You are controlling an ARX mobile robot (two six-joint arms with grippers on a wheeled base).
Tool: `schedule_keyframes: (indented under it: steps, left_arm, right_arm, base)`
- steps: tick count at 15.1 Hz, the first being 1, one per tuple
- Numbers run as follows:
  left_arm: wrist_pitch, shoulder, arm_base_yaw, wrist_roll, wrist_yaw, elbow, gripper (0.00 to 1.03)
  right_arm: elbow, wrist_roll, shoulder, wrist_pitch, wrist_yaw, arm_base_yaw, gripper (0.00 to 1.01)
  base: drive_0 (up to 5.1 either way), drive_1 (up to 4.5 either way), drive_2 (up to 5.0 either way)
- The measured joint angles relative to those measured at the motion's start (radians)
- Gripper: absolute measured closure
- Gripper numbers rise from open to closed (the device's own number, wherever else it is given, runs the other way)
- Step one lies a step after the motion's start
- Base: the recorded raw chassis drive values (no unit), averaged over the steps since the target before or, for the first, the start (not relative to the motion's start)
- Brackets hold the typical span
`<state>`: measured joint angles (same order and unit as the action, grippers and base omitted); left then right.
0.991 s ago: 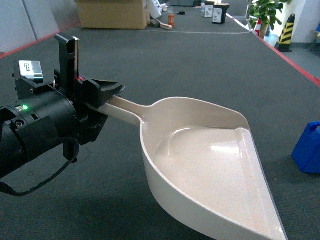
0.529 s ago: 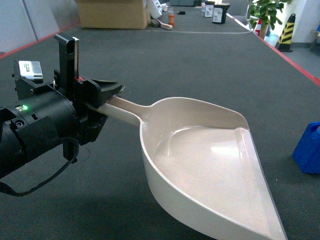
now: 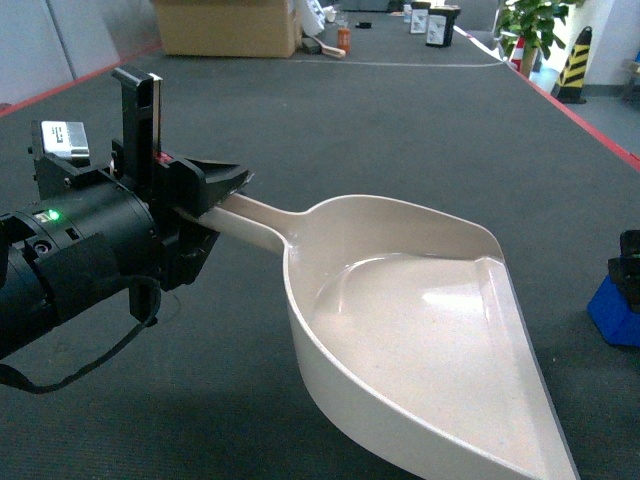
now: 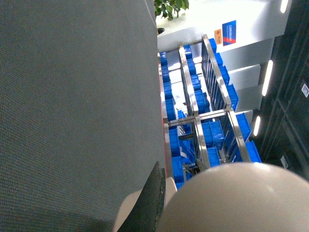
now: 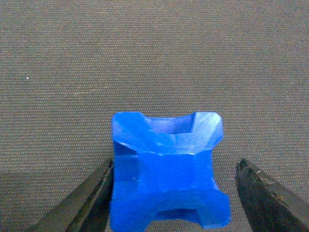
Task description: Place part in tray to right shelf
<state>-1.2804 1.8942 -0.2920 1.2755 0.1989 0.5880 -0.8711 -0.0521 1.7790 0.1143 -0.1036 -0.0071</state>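
Note:
My left gripper [image 3: 222, 192] is shut on the long handle of the cream tray [image 3: 420, 330] and holds it above the dark carpet, scoop toward the lower right. In the left wrist view one black finger [image 4: 153, 200] lies against the tray's rounded pale body [image 4: 241, 198]. The blue part [image 5: 166, 169] stands on the carpet between the fingers of my open right gripper [image 5: 175, 166]. The left finger is close against the part and the right finger stands clear of it. At the head view's right edge the part [image 3: 612, 318] sits under the dark right gripper [image 3: 630, 265]. The tray is empty.
Far off in the left wrist view stands a steel-framed rack [image 4: 203, 118] filled with blue crates; I cannot tell whether it is the right shelf. A cardboard box [image 3: 225, 27], a potted plant [image 3: 535, 25] and a striped post [image 3: 573, 62] line the far edge of the carpet.
The right gripper has come into the head view at the right edge, over the blue part. The tray and left gripper shifted very slightly.

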Motion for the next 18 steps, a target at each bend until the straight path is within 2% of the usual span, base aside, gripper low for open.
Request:
schedule_keyframes:
  steps: [2, 3, 4, 5, 6, 7, 8, 9, 10, 11, 12, 13, 14, 16, 18]
  left_arm:
    - [0.000, 0.000, 0.000, 0.000, -0.002, 0.000, 0.90]
    - [0.000, 0.000, 0.000, 0.000, 0.000, 0.000, 0.90]
    - [0.000, 0.000, 0.000, 0.000, 0.000, 0.000, 0.90]
    - [0.000, 0.000, 0.000, 0.000, 0.000, 0.000, 0.90]
    - [0.000, 0.000, 0.000, 0.000, -0.001, 0.000, 0.90]
    - [0.000, 0.000, 0.000, 0.000, 0.000, 0.000, 0.90]
    - [0.000, 0.000, 0.000, 0.000, 0.000, 0.000, 0.90]
    - [0.001, 0.000, 0.001, -0.004, -0.016, 0.000, 0.90]
    - [0.013, 0.000, 0.008, -0.028, -0.019, 0.000, 0.90]
    - [0.007, 0.004, 0.003, -0.023, 0.000, -0.001, 0.90]
    - [-0.002, 0.004, 0.000, -0.020, 0.000, 0.000, 0.90]
    - [0.002, 0.004, -0.001, -0.018, 0.004, 0.000, 0.90]
    - [0.001, 0.004, -0.001, -0.019, 0.000, 0.000, 0.90]
    - [0.001, 0.004, -0.001, -0.019, -0.001, 0.000, 0.90]
    - [0.001, 0.004, -0.001, -0.019, 0.000, 0.000, 0.90]
  right_arm:
    - [0.026, 0.000, -0.108, -0.003, 0.000, 0.044, 0.53]
    - [0.027, -0.006, -0.195, -0.010, 0.008, 0.081, 0.56]
    - [0.017, -0.034, -0.274, -0.010, 0.034, 0.134, 0.56]
    - [0.010, -0.087, -0.324, 0.038, 0.077, 0.209, 0.56]
    - [0.008, -0.167, -0.327, 0.084, 0.124, 0.284, 0.56]
    - [0.003, -0.257, -0.297, 0.096, 0.147, 0.356, 0.56]
    - [0.003, -0.360, -0.237, 0.122, 0.156, 0.427, 0.56]
    - [0.002, -0.437, -0.182, 0.126, 0.157, 0.468, 0.56]
    - [-0.013, -0.480, -0.134, 0.099, 0.147, 0.494, 0.49]
    - [-0.014, -0.443, -0.134, 0.103, 0.063, 0.515, 0.34]
    - [-0.006, -0.368, -0.166, 0.140, -0.011, 0.525, 0.21]
    - [-0.002, -0.279, -0.241, 0.129, -0.056, 0.518, 0.06]
    - [0.001, -0.219, -0.298, 0.124, -0.073, 0.505, 0.01]
    - [0.033, -0.122, -0.394, 0.140, -0.114, 0.469, 0.03]
    - [0.100, -0.001, -0.506, 0.188, -0.185, 0.433, 0.03]
  base:
    - [0.0, 0.00, 0.0]
    - [0.0, 0.00, 0.0]
    - [0.0, 0.00, 0.0]
    - [0.0, 0.00, 0.0]
    - [0.0, 0.00, 0.0]
    - [0.0, 0.00, 0.0]
    - [0.0, 0.00, 0.0]
    - [0.0, 0.00, 0.0]
    - [0.0, 0.00, 0.0]
    - [0.0, 0.00, 0.0]
    - [0.0, 0.00, 0.0]
    - [0.0, 0.00, 0.0]
    - [0.0, 0.00, 0.0]
    - [0.0, 0.00, 0.0]
    - [0.0, 0.00, 0.0]
